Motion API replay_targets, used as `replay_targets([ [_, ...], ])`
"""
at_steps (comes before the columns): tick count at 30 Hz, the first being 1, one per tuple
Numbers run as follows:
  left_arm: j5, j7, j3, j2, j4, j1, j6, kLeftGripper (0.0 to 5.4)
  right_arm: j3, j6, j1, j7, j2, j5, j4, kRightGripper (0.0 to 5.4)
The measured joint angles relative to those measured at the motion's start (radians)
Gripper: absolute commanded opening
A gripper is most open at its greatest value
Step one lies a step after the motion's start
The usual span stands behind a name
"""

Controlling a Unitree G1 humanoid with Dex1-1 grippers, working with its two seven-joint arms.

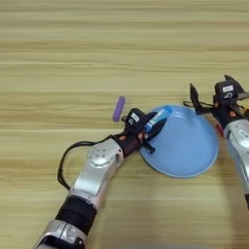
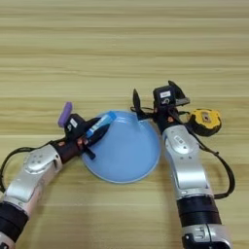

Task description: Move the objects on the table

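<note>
Over plate [image 1: 187, 146] rim, left end effector [image 1: 153, 127] gripping tube [image 1: 158, 118].

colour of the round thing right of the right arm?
Yellow with black, the round object; seen well only in the right eye view.

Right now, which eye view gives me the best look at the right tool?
The right eye view: the right tool shows whole, fingers spread open, at the far right rim of the light-blue plate, with its whole arm. The left eye view shows the tool too, but cuts the arm off at the picture's edge.
</note>
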Motion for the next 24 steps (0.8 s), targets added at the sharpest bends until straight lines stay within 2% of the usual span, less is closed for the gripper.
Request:
replay_targets([
  [14,0.014,0.020,0.007,0.000,0.034,-0.021,0.008,2.90,0.001,0.000,0.000,0.002,0.003,0.000,0.001,5.40],
  [24,0.014,0.029,0.020,0.001,0.057,-0.037,0.004,3.80,0.032,0.002,0.001,0.012,0.003,-0.008,-0.022,5.40],
])
